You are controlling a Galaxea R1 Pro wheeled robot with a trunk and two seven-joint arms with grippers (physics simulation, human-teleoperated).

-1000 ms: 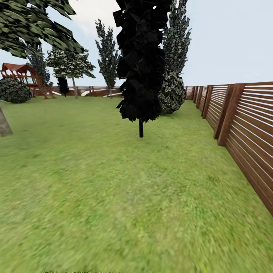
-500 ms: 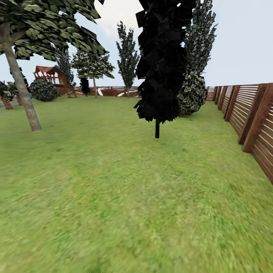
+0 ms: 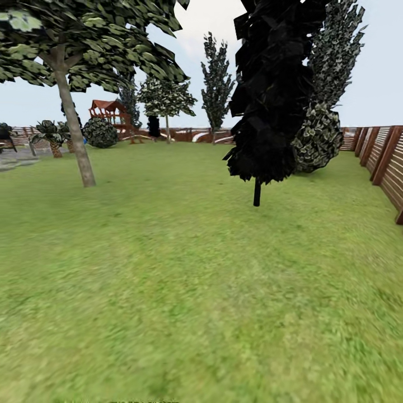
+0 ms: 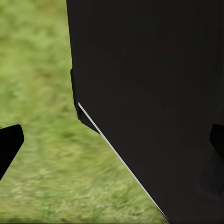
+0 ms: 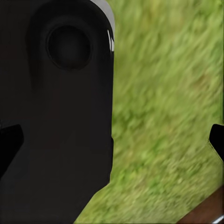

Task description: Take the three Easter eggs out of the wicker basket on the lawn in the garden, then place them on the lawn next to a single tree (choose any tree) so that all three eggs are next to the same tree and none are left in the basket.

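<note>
Head view, left to right: grey-trunk tree (image 3: 75,140) rises from lawn (image 3: 168,280); red playhouse (image 3: 109,110) far back; black-crowned tree (image 3: 272,89) on thin trunk mid-lawn; slat fence (image 3: 386,162) at right edge. Eggs, basket not seen. Left gripper (image 4: 112,144): fingertips wide apart, nothing between, dark robot body beside. Right gripper (image 5: 112,142): fingers likewise spread, empty, over grass.

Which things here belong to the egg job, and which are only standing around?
For the job: the lawn; the grey-trunk tree; the dark tree; left hand and right hand, both open.

Standing around: fence; playhouse; round bush.
</note>
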